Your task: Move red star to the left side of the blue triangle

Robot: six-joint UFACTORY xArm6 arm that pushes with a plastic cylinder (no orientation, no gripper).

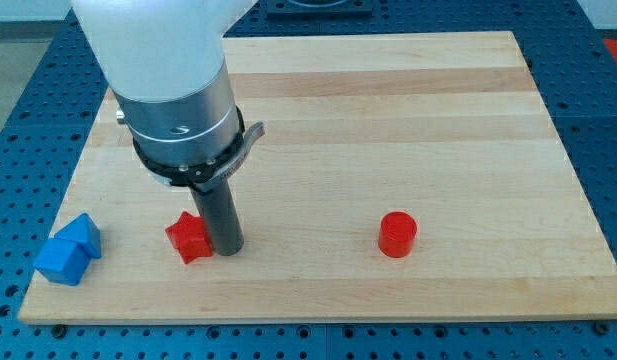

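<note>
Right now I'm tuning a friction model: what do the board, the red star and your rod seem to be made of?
The board looks like pale wood, matte, with visible grain and glued strips. The red star looks like plastic, possibly 3D-printed: uniform colour and faint ridging, though that is hard to confirm. The rod looks like dark metal or hard plastic with a dull sheen; my tip sits against the star's right side.
</note>
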